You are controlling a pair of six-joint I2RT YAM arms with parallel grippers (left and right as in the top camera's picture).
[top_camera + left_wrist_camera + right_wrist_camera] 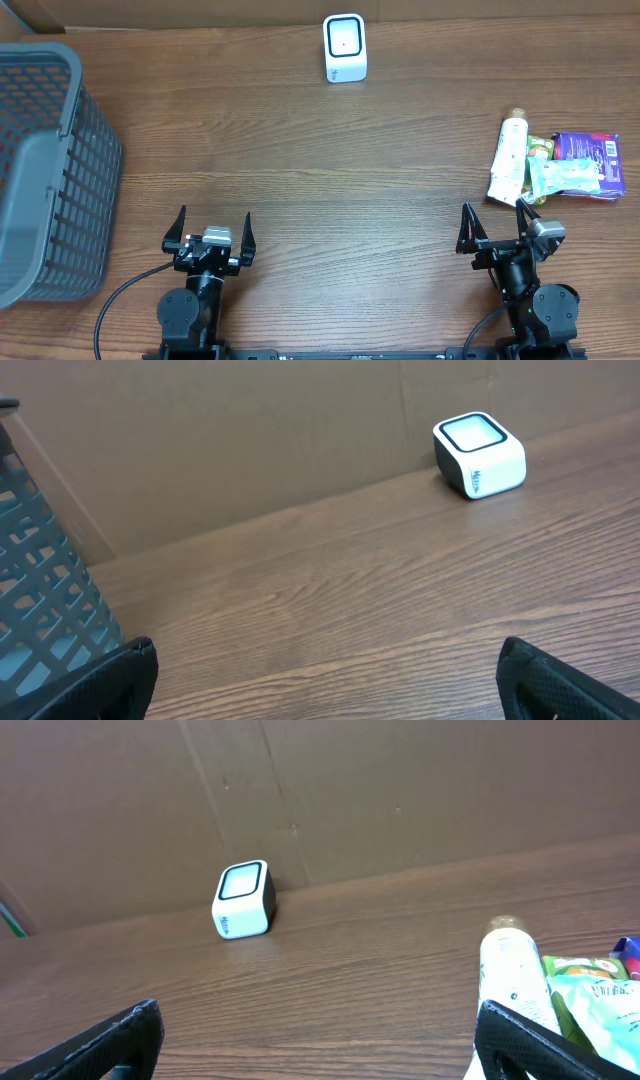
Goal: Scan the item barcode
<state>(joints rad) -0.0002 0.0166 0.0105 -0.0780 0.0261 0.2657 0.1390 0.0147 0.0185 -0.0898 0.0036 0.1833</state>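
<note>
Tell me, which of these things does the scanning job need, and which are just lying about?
For the job: small white cube scanner; white plastic tube; purple plastic packet; pale green pouch.
Probably just lying about: grey plastic lattice basket.

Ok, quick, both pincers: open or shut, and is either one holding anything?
Left pincer: open, holding nothing.
Right pincer: open, holding nothing.
</note>
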